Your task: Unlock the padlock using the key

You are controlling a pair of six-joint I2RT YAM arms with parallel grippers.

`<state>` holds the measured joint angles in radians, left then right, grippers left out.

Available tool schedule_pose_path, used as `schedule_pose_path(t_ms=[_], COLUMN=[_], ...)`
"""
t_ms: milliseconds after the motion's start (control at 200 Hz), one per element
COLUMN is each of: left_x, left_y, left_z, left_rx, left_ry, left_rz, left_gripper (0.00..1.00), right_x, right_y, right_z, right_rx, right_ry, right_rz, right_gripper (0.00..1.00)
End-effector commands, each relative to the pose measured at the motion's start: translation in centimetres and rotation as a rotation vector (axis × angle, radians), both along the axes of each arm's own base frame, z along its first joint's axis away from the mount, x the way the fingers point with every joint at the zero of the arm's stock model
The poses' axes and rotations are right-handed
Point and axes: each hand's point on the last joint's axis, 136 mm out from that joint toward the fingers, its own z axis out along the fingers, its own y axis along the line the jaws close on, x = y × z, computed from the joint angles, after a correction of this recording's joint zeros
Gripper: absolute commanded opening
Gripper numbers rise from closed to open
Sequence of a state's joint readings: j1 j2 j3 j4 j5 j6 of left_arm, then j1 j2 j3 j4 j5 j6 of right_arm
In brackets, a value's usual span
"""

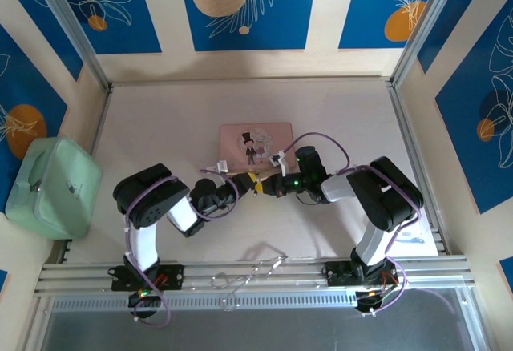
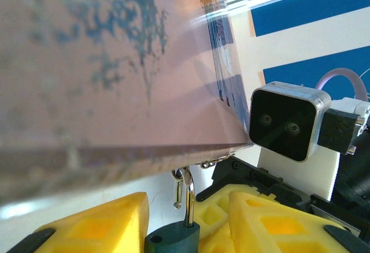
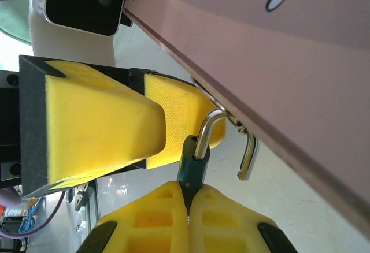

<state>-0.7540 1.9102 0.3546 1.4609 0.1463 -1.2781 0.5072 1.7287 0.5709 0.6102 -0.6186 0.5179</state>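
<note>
**Polished metal, matt plastic**

The tiny blue-bodied padlock [image 3: 192, 169] has a dull, painted-looking body and a bright, mirror-polished silvery metal shackle. The pink rectangular tin [image 3: 300, 62] is smooth with a soft satin sheen — its printed figures lie flat in the surface. The yellow plastic fingers [image 3: 173, 120] are matt; one inner pad is finely cross-hatched, others moulded with hollow pockets. The pale tabletop [image 1: 160, 127] looks smooth and matt.

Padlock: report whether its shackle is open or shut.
Open. On the padlock, one leg of the shackle enters the blue body; the other end hangs free beside it, outside the body.
</note>
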Motion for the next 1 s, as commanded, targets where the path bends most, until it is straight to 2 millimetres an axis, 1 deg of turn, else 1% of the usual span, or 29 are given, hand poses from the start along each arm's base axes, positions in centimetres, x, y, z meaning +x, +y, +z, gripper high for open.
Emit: schedule_pose_path(t_ms=[0, 55, 135, 215, 375, 430, 490, 585, 790, 875, 995], left_x=[-4.2, -4.2, -4.3, -4.4, -4.4, -4.9, -5.7, -6.4, -6.6, -6.6, -6.6], left_y=[-0.3, 0.3, 0.9, 0.5, -0.7, -1.0, -0.7, -0.3, -0.6, -0.9, -1.4], left_z=[-6.7, -7.2, -7.8, -7.8, -6.8, -7.1, -8.0, -8.3, -8.5, -8.7, -8.4], left_rx=[0.108, 0.124, 0.15, 0.15, 0.114, 0.132, 0.177, 0.203, 0.178, 0.145, 0.087], left_ry=[0.311, 0.329, 0.354, 0.359, 0.354, 0.374, 0.412, 0.423, 0.439, 0.445, 0.437], left_rz=[-0.099, -0.08, -0.068, -0.085, -0.133, -0.155, -0.172, -0.183, -0.201, -0.202, -0.208], left_gripper=[0.45, 0.5, 0.5, 0.47, 0.41, 0.41, 0.41, 0.42, 0.42, 0.38, 0.27], right_x=[-2.4, -2.4, -2.4, -2.4, -2.4, -2.4, -2.4, -2.4, -2.5, -2.5, -2.4], right_y=[-0.1, -0.1, -0.1, -0.1, -0.1, -0.1, -0.1, -0.1, -0.1, -0.1, -0.1], right_z=[-1.5, -1.5, -1.4, -1.4, -1.5, -1.5, -1.4, -1.4, -1.3, -1.2, -1.4], right_rx=[-0.001, -0.001, 0.0, 0.001, 0.0, 0.001, 0.003, 0.004, 0.011, 0.011, 0.008], right_ry=[0.123, 0.123, 0.121, 0.122, 0.125, 0.123, 0.123, 0.123, 0.118, 0.116, 0.12], right_rz=[0.054, 0.052, 0.051, 0.051, 0.052, 0.051, 0.052, 0.053, 0.055, 0.055, 0.055], right_gripper=[0.0, 0.0, 0.0, 0.0, 0.0, 0.0, 0.0, 0.0, 0.0, 0.0, 0.0])
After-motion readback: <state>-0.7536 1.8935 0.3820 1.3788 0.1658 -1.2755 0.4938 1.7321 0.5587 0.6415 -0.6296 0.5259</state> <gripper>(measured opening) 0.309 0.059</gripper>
